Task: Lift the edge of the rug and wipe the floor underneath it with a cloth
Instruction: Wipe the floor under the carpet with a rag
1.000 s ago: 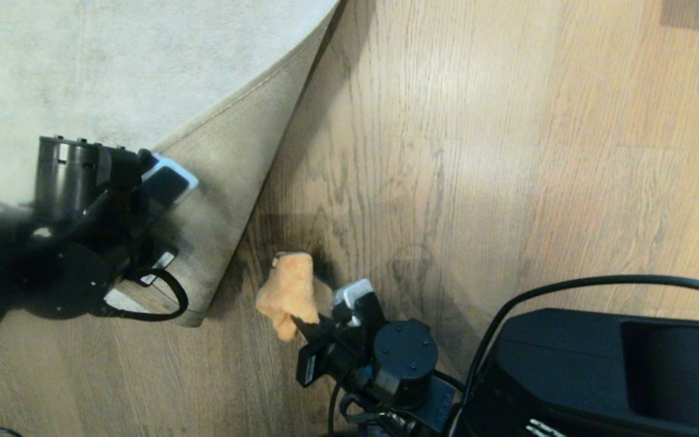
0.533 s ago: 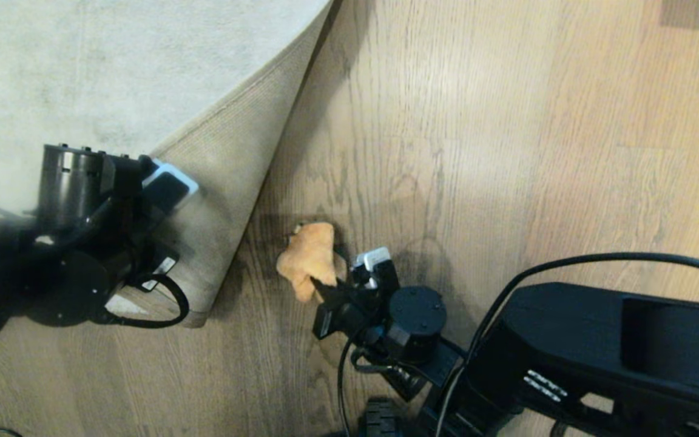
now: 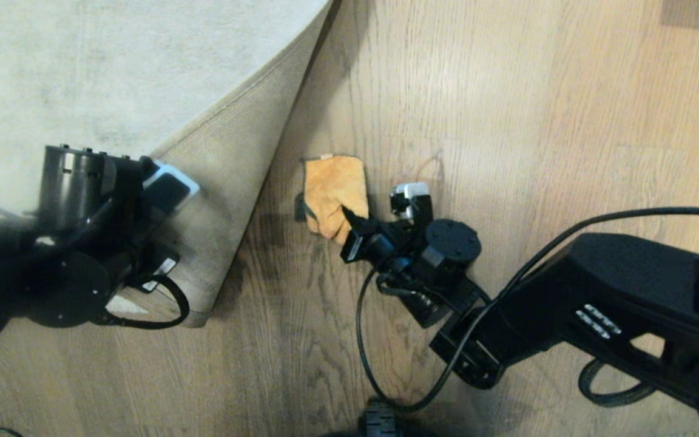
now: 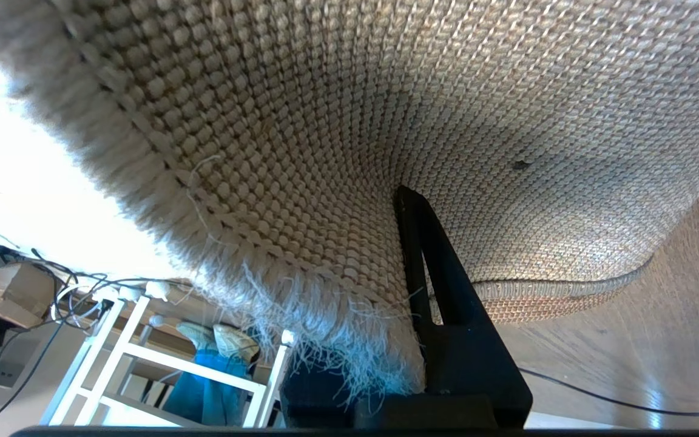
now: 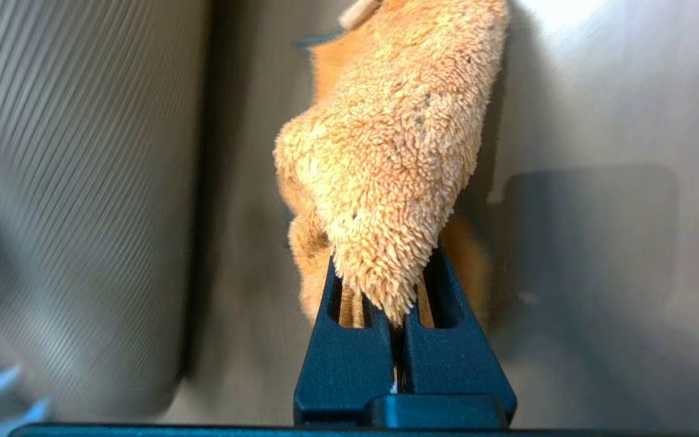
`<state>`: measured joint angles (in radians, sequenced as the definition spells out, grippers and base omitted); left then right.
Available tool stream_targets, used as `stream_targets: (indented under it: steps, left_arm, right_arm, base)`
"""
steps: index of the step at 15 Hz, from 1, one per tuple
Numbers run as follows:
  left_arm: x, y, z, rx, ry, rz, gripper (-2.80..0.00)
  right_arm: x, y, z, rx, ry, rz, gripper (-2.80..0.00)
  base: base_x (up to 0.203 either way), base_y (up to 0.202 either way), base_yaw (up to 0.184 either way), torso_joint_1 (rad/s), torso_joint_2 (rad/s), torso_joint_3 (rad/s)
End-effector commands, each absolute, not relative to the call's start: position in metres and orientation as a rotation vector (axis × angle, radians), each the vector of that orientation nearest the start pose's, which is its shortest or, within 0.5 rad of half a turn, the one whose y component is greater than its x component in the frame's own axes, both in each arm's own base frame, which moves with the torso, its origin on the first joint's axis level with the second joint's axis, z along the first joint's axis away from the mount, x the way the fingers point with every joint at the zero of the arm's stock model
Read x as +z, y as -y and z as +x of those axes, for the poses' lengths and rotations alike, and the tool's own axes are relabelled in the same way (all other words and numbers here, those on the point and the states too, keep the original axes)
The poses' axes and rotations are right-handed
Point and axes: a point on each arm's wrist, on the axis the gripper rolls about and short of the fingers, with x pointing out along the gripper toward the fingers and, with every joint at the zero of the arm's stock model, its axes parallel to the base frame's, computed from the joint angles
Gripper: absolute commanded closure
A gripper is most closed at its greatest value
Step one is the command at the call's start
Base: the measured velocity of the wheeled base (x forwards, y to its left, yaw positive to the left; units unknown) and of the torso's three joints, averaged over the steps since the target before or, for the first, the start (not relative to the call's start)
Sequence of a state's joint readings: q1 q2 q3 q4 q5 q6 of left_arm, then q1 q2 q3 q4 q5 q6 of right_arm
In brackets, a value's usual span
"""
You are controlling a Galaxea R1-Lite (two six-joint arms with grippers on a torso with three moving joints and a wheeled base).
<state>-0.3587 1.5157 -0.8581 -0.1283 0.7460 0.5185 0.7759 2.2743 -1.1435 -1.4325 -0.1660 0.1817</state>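
Note:
My left gripper (image 3: 164,197) is shut on the rug edge (image 3: 228,182) and holds the corner folded up, so the beige woven backing shows. In the left wrist view one black finger (image 4: 428,273) presses against the backing (image 4: 446,121), and the frayed border hides the other finger. The floor (image 3: 507,152) of light wood planks lies bare beside the lifted fold. My right gripper (image 3: 348,220) is shut on the orange fuzzy cloth (image 3: 334,191), which lies on the planks just right of the fold. In the right wrist view, fingertips (image 5: 395,291) pinch the cloth (image 5: 398,152).
The pale grey rug top (image 3: 113,67) fills the far left. A black cable (image 3: 364,340) loops from my right arm (image 3: 598,291) over the near floor. A dark patch (image 3: 698,15) sits at the far right. A white rack (image 4: 143,358) stands beyond the rug.
My right gripper has slid the cloth away from me along the floor beside the lifted fold, and the cloth now lies flatter. The left gripper has kept its hold on the rug.

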Motion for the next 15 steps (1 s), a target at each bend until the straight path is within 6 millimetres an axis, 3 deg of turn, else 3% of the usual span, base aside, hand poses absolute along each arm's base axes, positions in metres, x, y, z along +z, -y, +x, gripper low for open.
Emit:
stream_targets:
  steps: [1, 5, 7, 11, 15]
  left_arm:
    - [0.203, 0.074, 0.241, 0.258, -0.550, 0.787, 0.00]
    - [0.204, 0.077, 0.240, 0.248, -0.543, 0.789, 0.00]
    - [0.204, 0.078, 0.240, 0.246, -0.541, 0.788, 0.00]
    - [0.203, 0.078, 0.241, 0.245, -0.545, 0.791, 0.00]
    - [0.202, 0.078, 0.243, 0.245, -0.547, 0.792, 0.00]
  right_arm:
    - [0.158, -0.292, 0.313, 0.614, 0.278, 0.341, 0.00]
    - [0.197, -0.278, 0.301, 0.617, 0.344, 0.366, 0.00]
    - [0.199, -0.271, 0.291, 0.618, 0.334, 0.346, 0.00]
    - [0.177, -0.264, 0.259, 0.658, 0.224, 0.298, 0.00]
    - [0.128, -0.278, 0.216, 0.768, 0.073, 0.235, 0.00]
  base:
    - [0.000, 0.000, 0.000, 0.000, 0.00, 0.000]
    - [0.000, 0.000, 0.000, 0.000, 0.00, 0.000]
    - [0.000, 0.000, 0.000, 0.000, 0.00, 0.000]
    - [0.000, 0.000, 0.000, 0.000, 0.00, 0.000]
    - [0.000, 0.000, 0.000, 0.000, 0.00, 0.000]
